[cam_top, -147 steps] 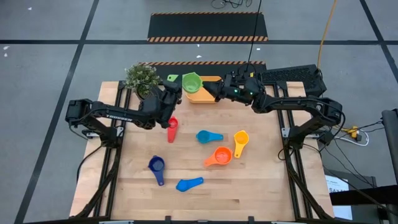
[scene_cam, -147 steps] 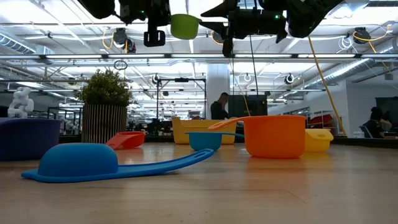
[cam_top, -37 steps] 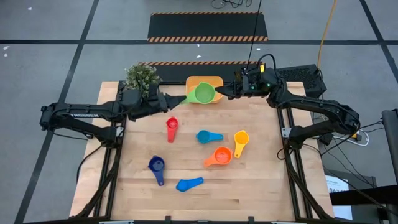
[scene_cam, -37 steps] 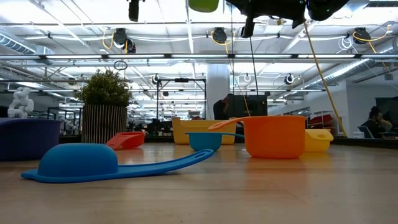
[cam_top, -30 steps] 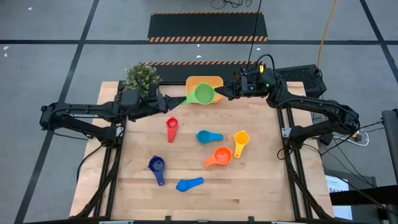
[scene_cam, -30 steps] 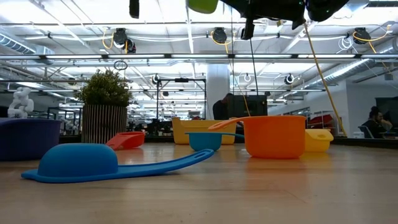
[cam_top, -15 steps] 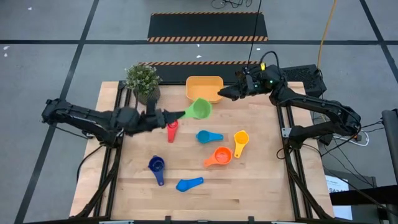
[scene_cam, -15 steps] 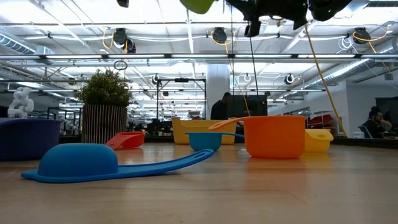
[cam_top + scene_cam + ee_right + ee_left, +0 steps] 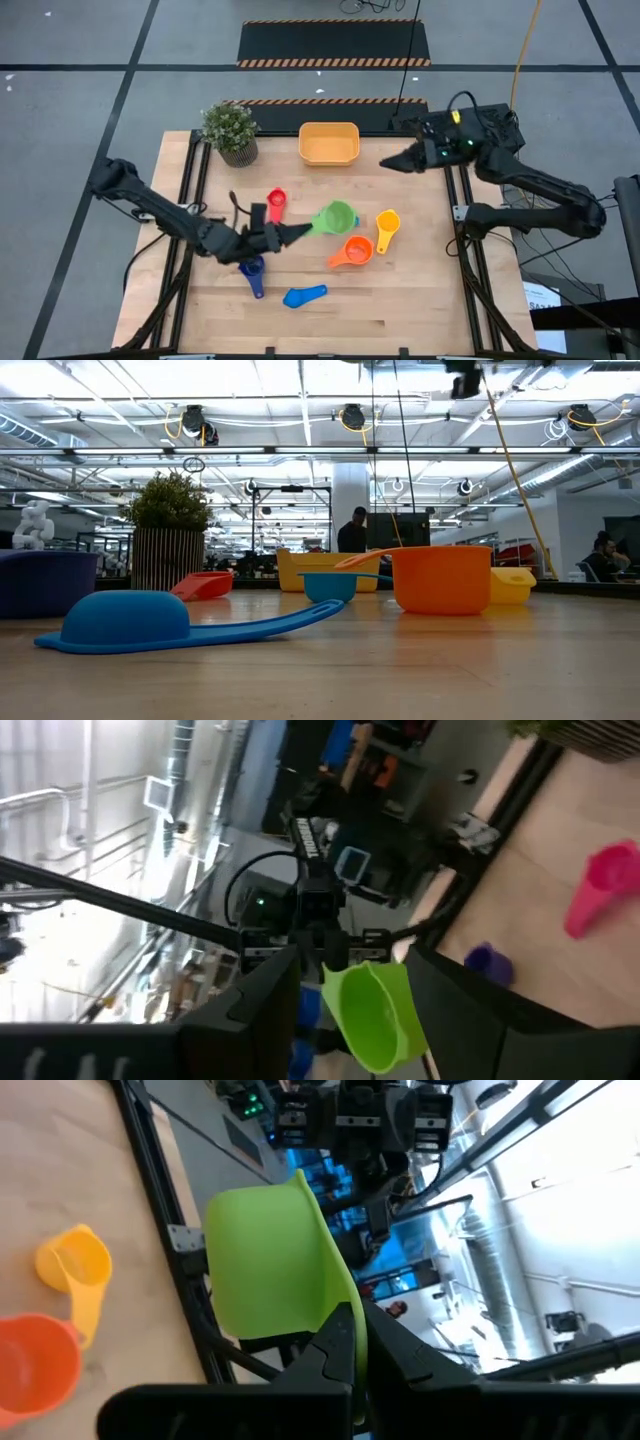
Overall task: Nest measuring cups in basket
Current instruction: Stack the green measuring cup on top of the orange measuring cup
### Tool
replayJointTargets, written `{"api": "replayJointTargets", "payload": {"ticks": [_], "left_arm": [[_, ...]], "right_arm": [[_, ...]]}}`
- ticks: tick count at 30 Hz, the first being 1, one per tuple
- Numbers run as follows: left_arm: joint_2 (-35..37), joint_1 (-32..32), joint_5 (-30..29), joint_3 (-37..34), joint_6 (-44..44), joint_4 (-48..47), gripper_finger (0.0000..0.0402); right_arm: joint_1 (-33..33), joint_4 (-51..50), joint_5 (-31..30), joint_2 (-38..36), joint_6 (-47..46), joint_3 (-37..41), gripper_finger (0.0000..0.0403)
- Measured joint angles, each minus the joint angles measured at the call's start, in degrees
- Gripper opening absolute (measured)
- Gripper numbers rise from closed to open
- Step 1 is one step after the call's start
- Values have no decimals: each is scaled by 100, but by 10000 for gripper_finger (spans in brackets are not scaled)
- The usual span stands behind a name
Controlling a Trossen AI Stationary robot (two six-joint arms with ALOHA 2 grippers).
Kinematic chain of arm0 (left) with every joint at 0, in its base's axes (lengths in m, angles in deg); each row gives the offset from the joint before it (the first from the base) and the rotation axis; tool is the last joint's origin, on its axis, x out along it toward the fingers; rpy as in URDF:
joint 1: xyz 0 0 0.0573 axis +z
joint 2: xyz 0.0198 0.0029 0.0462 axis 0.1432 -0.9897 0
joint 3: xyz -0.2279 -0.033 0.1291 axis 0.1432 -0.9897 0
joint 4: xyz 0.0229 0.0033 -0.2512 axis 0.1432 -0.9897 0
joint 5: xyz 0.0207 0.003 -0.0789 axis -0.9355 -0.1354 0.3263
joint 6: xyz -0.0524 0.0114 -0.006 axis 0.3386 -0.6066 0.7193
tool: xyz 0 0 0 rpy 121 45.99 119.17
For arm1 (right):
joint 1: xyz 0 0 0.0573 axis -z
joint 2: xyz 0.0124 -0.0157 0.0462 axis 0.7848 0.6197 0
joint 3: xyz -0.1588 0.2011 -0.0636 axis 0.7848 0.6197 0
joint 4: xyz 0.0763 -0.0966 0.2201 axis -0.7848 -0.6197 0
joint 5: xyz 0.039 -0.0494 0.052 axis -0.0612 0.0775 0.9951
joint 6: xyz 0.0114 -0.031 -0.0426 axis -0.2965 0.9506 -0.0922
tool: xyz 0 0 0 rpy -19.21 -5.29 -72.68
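While left end effector [image 9: 291, 231] pinches glossy green cup [image 9: 335, 217] by flat handle, right end effector [image 9: 388, 163] hangs empty, gape unclear.

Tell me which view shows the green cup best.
The left wrist view: the green cup is large in its middle, its handle pinched in the left tool. The high view shows it smaller, over mid-table. The right wrist view shows it fairly close, at the bottom. The low view misses it.
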Motion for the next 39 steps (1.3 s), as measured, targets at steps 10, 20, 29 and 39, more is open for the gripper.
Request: {"api": "replayJointTargets", "payload": {"ticks": [10, 20, 29, 39], "left_arm": [[-1158, -111, -27, 0, -43, 1375, 8], [-2052, -151, -39, 0, 817, 1596, 8], [-2600, 24, -394, 0, 1132, 1794, 9], [-3162, 153, -397, -1, 1791, 2328, 10]], "right_arm": [[-812, -1042, -1130, -875, 310, 0, 180], [-1529, -1155, -1865, -939, 502, 0, 180], [-1559, -1220, -1039, -938, 499, 0, 180], [-1553, -1290, -665, -1189, 1081, 0, 180]]}}
